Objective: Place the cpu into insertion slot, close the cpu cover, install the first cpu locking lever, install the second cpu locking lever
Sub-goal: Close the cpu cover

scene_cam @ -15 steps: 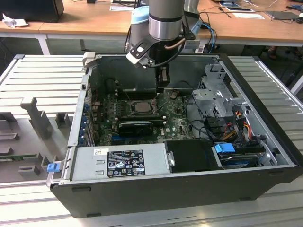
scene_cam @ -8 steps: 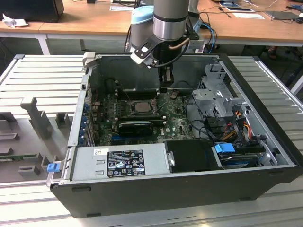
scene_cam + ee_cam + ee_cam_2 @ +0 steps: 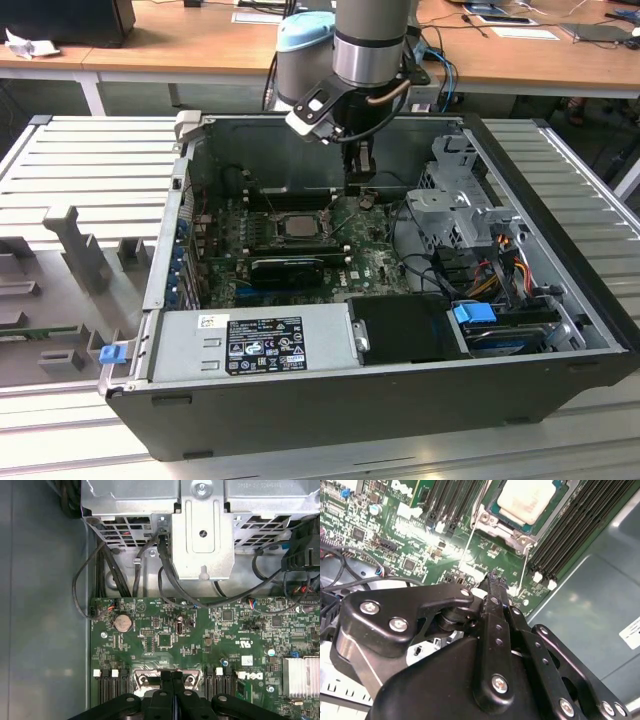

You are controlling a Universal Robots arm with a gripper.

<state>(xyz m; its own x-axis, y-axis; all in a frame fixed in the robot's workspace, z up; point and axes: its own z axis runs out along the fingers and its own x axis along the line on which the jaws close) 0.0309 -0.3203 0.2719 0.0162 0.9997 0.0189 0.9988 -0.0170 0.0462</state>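
Where the open computer case [image 3: 560,330] is laid on the slatted grey table [image 3: 90,160], the cpu [image 3: 297,226] is found seated in the insertion slot [image 3: 495,524], pale top upward, on the green circuit board [image 3: 200,640]. The slot is flanked by long black memory slots [image 3: 580,525]. Two thin metal rods [image 3: 469,545] are seen running from the slot's corners toward the fingertips. Whether the cpu cover is lying shut over the chip cannot be told. The gripper [image 3: 363,192] is held inside the case, just beside the slot on the exterior view's right and apart from the cpu. Its jaws are pressed together, and nothing is gripped between them. A round coin cell [image 3: 122,623] and a metal drive cage [image 3: 202,535] are recorded in the first wrist view.
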